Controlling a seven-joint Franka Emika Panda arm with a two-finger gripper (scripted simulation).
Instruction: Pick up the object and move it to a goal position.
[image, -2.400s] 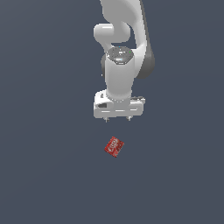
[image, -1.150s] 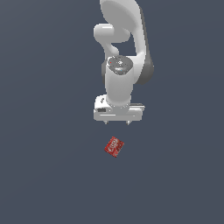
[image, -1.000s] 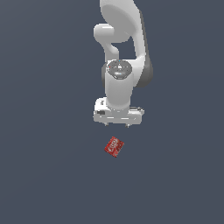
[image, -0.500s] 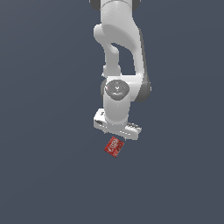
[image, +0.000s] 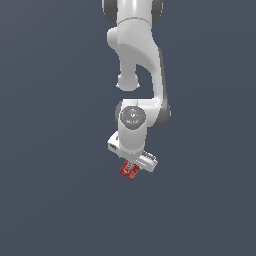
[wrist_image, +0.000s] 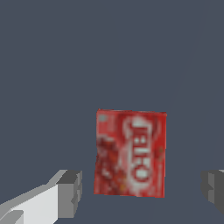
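- Between the jaws: red box (wrist_image: 130, 153), flat on the floor, white lettering face-up, a small gap to each finger on either side.
- Jaws spread wide, holding nothing; both grey fingertips (wrist_image: 71, 194) flank the box without touching it in the wrist view.
- Box sits squarely in the gap, its long sides running roughly parallel to the finger pads, slightly closer to one finger than the other.
- Gripper (image: 134, 162) in the exterior view is low, right over the box (image: 129, 170); most of the box pokes out under the white hand body, only its upper edge is covered by it.
- Finger contact with the floor: cannot tell from either view.
- Hand is turned at an angle in the exterior view, matching the box's diagonal lie.
- Above the gripper: white wrist joint with round cap (image: 132, 116), then the arm (image: 137, 47) rising and bending up out of frame at the top.
- Around everything: plain dark grey-blue floor (image: 55, 190), same surface fills the wrist view beyond the box.
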